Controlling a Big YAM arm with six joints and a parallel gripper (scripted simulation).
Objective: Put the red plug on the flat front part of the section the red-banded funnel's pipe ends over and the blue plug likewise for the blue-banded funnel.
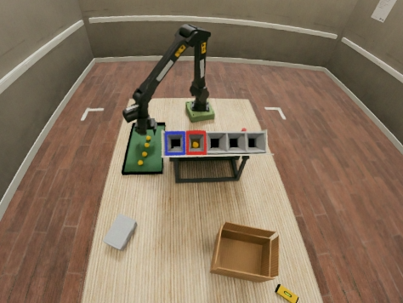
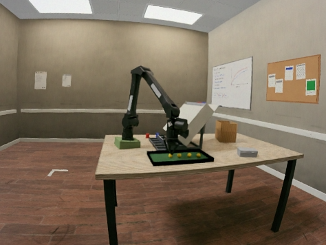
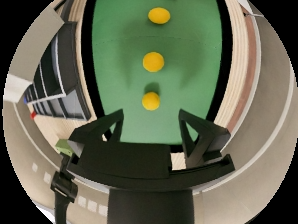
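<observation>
A green tray (image 1: pixel 144 149) at the table's left holds several yellow marbles in a row (image 3: pixel 153 62). My gripper (image 3: pixel 151 112) is open and empty, hanging close above the tray's end nearest the arm base. The nearest marble (image 3: pixel 152 100) lies just ahead of the fingertips and is not between them. The gripper also shows in the top and exterior views (image 1: pixel 146 129) (image 2: pixel 170 151). The funnel row has a blue-banded funnel (image 1: pixel 175 143) and a red-banded funnel (image 1: pixel 195 142) with a yellow marble (image 1: pixel 195 145) sitting in it. The red plug (image 2: pixel 147 135) and blue plug (image 2: pixel 157 134) stand behind the dark sectioned tray (image 2: pixel 158 142).
The slanted cover (image 2: pixel 194 120) hides the pipes. Three plain grey funnels (image 1: pixel 234 142) lie right of the red one. A cardboard box (image 1: pixel 246 251), a grey block (image 1: pixel 120 231) and a yellow level (image 1: pixel 286 294) lie at the near end. The arm's green base (image 1: pixel 199 111) stands behind.
</observation>
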